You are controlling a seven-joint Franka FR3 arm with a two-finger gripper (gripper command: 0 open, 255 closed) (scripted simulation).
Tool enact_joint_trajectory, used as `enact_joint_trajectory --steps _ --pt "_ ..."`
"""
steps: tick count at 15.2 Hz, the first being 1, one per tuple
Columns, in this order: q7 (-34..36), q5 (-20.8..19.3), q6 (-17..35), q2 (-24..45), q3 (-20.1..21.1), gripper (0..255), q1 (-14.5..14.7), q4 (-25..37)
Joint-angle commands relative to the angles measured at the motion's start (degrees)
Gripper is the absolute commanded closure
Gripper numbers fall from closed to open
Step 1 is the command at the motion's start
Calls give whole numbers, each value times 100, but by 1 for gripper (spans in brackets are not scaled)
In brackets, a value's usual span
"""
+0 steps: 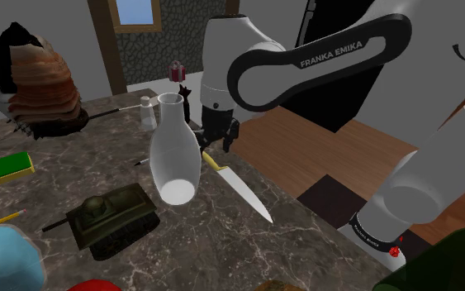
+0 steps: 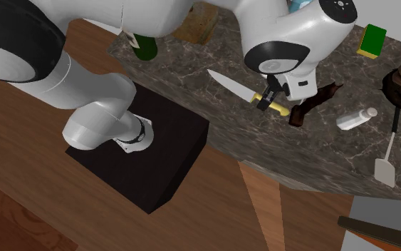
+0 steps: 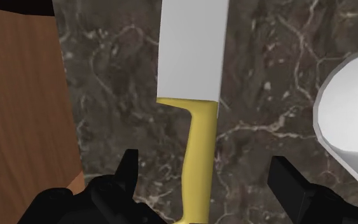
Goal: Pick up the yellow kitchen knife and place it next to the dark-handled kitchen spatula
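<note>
Black two-finger pincer [image 3: 204, 164] nearest lens, fingers spread wide, one each side of yellow handle, neither touching it. Kitchen knife with yellow handle and pale grey blade [image 3: 195, 108] lies flat on dark marble desk [image 1: 222, 248]. Knife [image 1: 240, 188] sits mid-frame in shoulder view, near desk edge, tip toward lower right. White narrow-necked vase [image 1: 173, 149] near handle. Dark-handled spatula with pale head [image 2: 385, 171] at right edge of second exterior view, well apart from knife [image 2: 234, 85]. Pincer seemingly low over handle; height hard to judge.
</note>
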Motion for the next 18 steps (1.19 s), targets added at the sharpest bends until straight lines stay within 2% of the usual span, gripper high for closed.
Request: enact_joint_trajectory --steps 1,10,11,18 --pt "26 -34 160 65 18 0 3 -102" --pt "35 -46 204 87 23 0 4 -127" --pt "35 -46 204 87 23 255 4 -127" --pt "35 -45 204 86 23 255 4 -128"
